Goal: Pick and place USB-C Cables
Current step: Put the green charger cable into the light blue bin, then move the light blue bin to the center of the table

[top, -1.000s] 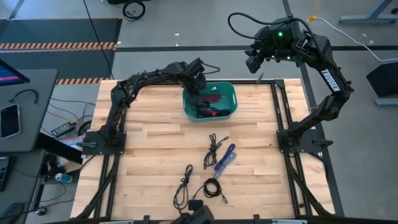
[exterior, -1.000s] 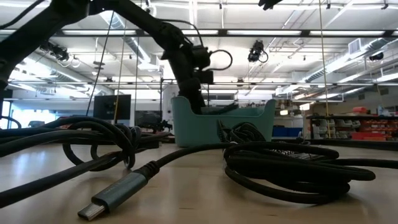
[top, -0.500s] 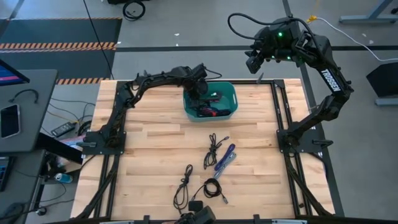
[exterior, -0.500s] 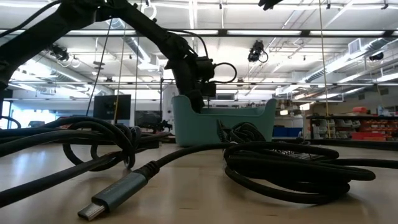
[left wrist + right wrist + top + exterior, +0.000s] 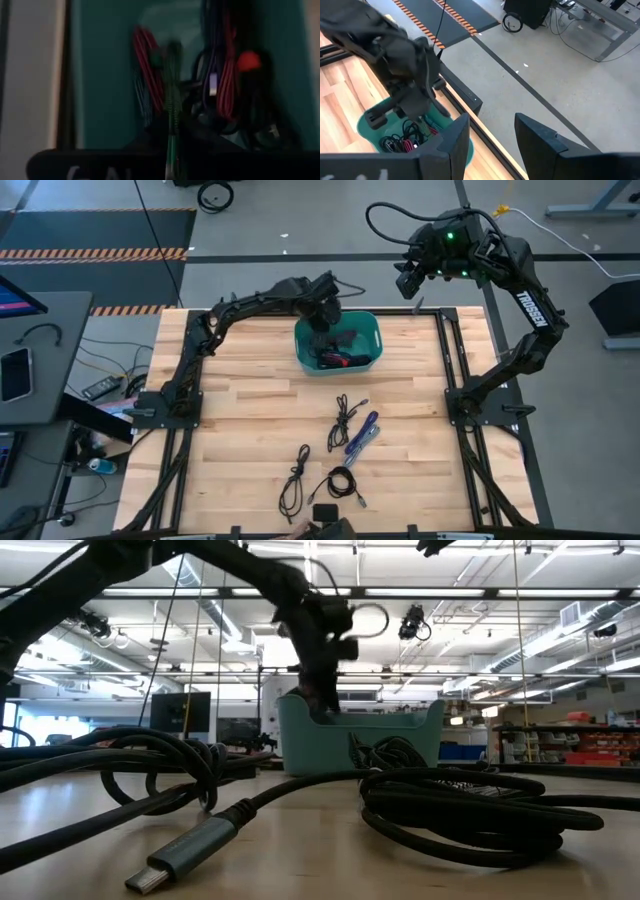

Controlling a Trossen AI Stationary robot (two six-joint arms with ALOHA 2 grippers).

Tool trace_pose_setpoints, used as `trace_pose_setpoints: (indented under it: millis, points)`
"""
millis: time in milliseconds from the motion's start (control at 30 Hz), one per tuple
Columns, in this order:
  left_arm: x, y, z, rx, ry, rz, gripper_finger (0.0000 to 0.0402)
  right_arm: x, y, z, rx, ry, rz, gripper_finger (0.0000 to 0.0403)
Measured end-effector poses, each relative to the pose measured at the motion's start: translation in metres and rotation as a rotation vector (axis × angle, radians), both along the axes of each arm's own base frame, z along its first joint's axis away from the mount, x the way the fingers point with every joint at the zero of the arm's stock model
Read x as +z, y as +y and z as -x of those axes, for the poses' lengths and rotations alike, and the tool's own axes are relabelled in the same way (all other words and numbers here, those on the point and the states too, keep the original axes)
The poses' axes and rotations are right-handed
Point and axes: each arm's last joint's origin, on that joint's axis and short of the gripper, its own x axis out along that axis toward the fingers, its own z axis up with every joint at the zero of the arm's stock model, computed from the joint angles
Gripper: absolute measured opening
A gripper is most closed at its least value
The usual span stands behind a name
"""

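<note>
The teal bin [image 5: 372, 330] stands near the table's far edge and holds red, purple and black USB-C cables [image 5: 225, 85]. My left gripper [image 5: 326, 320] hangs over the bin's left half, fingers pointing down, opening to let go of a green cable [image 5: 172, 90]. In the low view the left gripper [image 5: 320, 700] stands just above the bin's rim [image 5: 400, 740]. Several more cables lie on the table: two black ones [image 5: 340, 420] [image 5: 295, 475], a purple-blue one [image 5: 362, 435] and a black coil [image 5: 343, 482]. My right gripper [image 5: 490, 135] is open, high beyond the table's far right corner. My left gripper is releasing the green cable [image 5: 172, 112] from between its two fingers, pointing down. The cable's free part hangs below the fingers [image 5: 195, 132] over the bin's inside. Which part of the cable's length was held does not show.
Black cables and a grey USB-C plug [image 5: 185, 850] fill the low view's foreground. A small black box [image 5: 322, 513] sits at the near edge. Bare wood lies left of the bin and along the table's left half [image 5: 240, 410]. Black frame rails [image 5: 445, 360] run along both sides.
My left gripper has risen from inside the bin to just above its rim and shifted slightly toward the table's right. My right arm has kept still.
</note>
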Motion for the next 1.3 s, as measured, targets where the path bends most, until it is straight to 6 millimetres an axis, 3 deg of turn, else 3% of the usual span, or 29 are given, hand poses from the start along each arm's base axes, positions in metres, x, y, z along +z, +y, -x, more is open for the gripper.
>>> trace_pose_setpoints:
  millis: [200, 400, 633, 767, 933, 1133, 1300]
  points:
    - [0.041, 0.002, -0.006, 0.012, -0.081, -0.106, 0.0071, 0.0, 0.0, 0.0, 0.009, 0.009, 0.009, 0.0164]
    - [0.054, 0.001, -0.001, 0.138, -0.076, -0.057, 0.0086, 0.0, 0.0, 0.0, 0.016, 0.018, 0.017, 0.0164]
    - [0.072, -0.017, 0.016, 0.3, 0.057, 0.095, 0.0089, -0.009, -0.015, 0.002, 0.006, 0.086, 0.011, 0.0164]
    - [0.081, -0.026, 0.025, 0.311, 0.126, 0.084, 0.0089, -0.038, -0.037, -0.012, 0.061, 0.14, -0.114, 0.0164]
    - [0.097, -0.043, 0.04, 0.366, 0.195, 0.074, 0.0089, -0.095, -0.073, -0.043, 0.131, 0.234, -0.217, 0.0163]
    - [0.127, -0.071, 0.06, 0.409, 0.215, -0.012, 0.0089, -0.162, -0.107, -0.085, 0.278, 0.238, -0.334, 0.0163]
    - [0.162, -0.097, 0.079, 0.43, 0.104, -0.043, 0.0089, -0.202, -0.124, -0.108, 0.344, 0.305, -0.386, 0.0168]
